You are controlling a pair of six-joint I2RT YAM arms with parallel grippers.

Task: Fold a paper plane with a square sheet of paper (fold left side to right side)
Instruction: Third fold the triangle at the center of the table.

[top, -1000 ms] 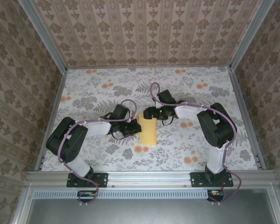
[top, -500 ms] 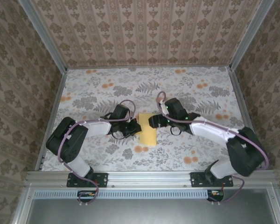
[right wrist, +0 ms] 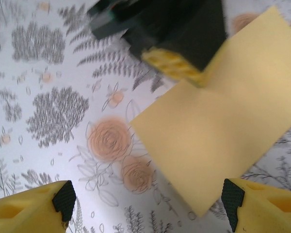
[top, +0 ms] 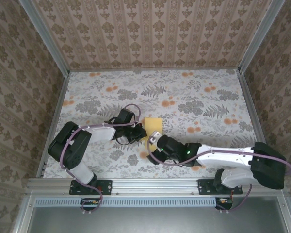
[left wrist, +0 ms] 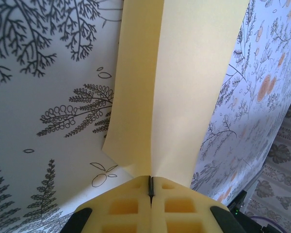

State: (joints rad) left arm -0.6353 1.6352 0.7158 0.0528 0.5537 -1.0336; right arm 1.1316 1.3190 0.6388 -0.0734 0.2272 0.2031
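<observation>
On flower-print table [top: 208, 92]: folded square sheet of paper [top: 153, 122], pinched by left end effector [left wrist: 151, 187]; open right end effector [right wrist: 146, 199] covers its near end.

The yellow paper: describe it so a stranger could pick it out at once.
On the floral table, look to the middle of its near half. The yellow paper lies there, its left edge pinched by the left gripper. Unlike the round orange flower prints, it is plain and straight-edged.

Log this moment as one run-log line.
left gripper: shut on square sheet of paper | right gripper: open, over its near end | fold: sheet halved into a rectangle, lying on table
</observation>
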